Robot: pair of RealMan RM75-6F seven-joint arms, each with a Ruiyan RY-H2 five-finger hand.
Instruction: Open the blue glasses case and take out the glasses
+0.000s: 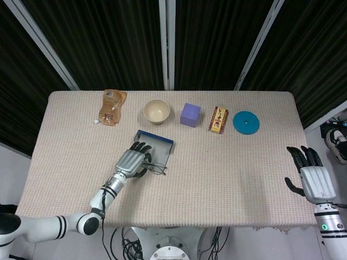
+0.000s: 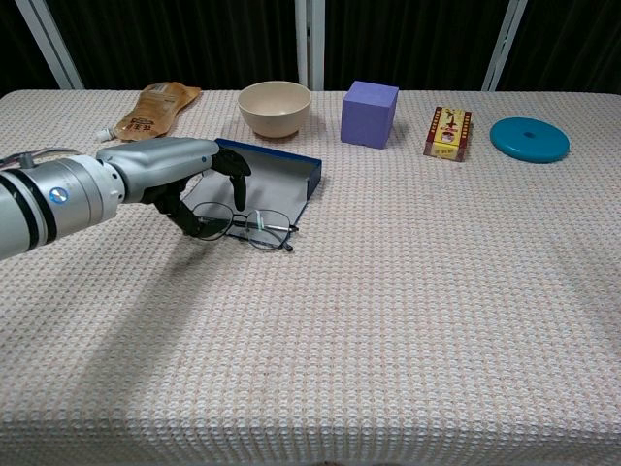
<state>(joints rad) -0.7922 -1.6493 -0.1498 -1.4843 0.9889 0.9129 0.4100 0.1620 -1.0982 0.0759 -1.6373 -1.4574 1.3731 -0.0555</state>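
Note:
The blue glasses case [image 1: 158,145] [image 2: 268,173] lies open on the table, its lid flat toward me. The thin-rimmed glasses [image 1: 156,168] [image 2: 256,226] rest on the front edge of that lid and the tablecloth. My left hand [image 1: 133,160] [image 2: 173,183] hovers low over the glasses' left lens, fingers curved and apart around it. The lens is partly hidden by the fingertips [image 2: 197,227], and no firm grip shows. My right hand [image 1: 313,179] hangs off the table's right edge with fingers spread, holding nothing; it appears only in the head view.
Along the back of the table stand a brown pouch [image 1: 111,106], a beige bowl [image 1: 156,111], a purple cube [image 1: 190,114], a small printed box [image 1: 218,119] and a teal disc [image 1: 246,122]. The bowl sits just behind the case.

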